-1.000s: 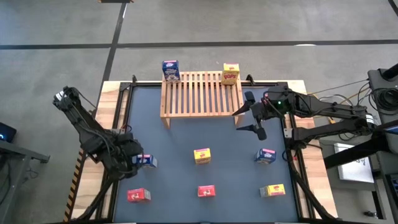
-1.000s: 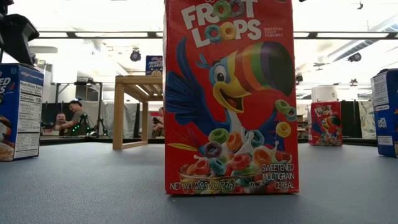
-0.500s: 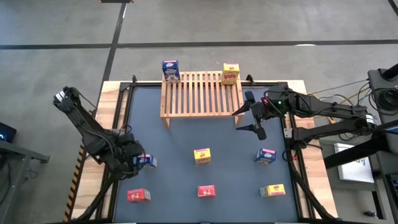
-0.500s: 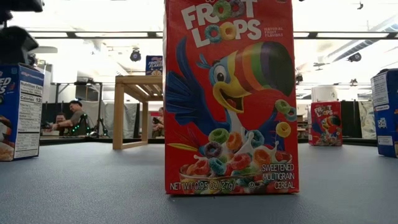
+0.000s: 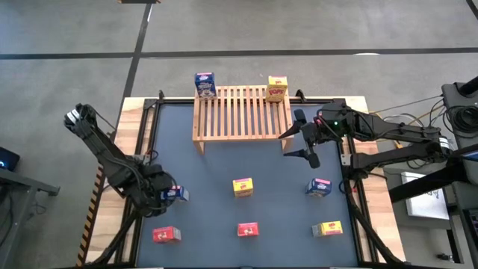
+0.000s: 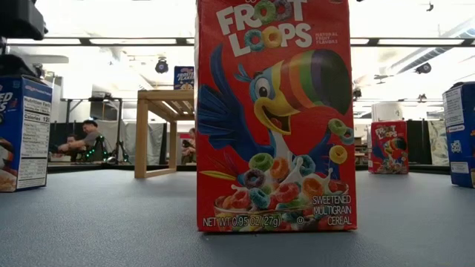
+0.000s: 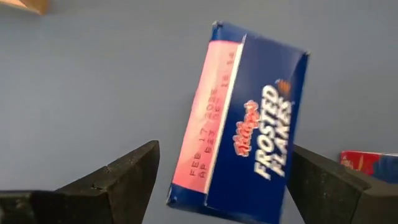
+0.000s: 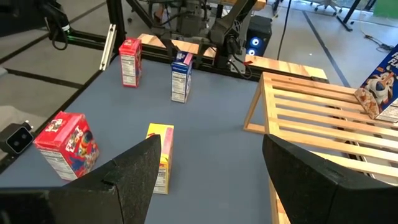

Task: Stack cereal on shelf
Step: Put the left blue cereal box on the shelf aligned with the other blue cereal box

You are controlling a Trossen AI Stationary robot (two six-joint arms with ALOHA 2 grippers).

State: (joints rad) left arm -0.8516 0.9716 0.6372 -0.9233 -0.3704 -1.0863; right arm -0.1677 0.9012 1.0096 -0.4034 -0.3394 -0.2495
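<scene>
I am looking straight down my left wrist camera at a blue Frosted Flakes box (image 7: 239,124), and that view is showing me its pink top flap with a printed date I can only partly read. My left gripper (image 7: 224,186) is spread wide, its two fingers flanking the box without touching it, holding nothing. From above, the same gripper (image 5: 158,190) is sitting over that box (image 5: 175,193) near the table's left edge.

My right gripper (image 5: 302,142) is waiting, fingers apart and empty, just beside the right end of the shelf (image 5: 240,112). Its wrist camera is showing the shelf's slats (image 8: 323,118) and a blue box lying on them at the edge of the frame.

The low view is being filled by a red Froot Loops box (image 6: 274,115) reading "sweetened multigrain cereal"; it is blocking most of the table behind it.

From above, a blue box (image 5: 205,84) and a yellow box (image 5: 277,88) are standing at the shelf's far edge. On the mat (image 5: 209,164) are lying a yellow box (image 5: 242,187), another blue box (image 5: 319,187), two red boxes (image 5: 166,235) and a second yellow one (image 5: 327,229).
</scene>
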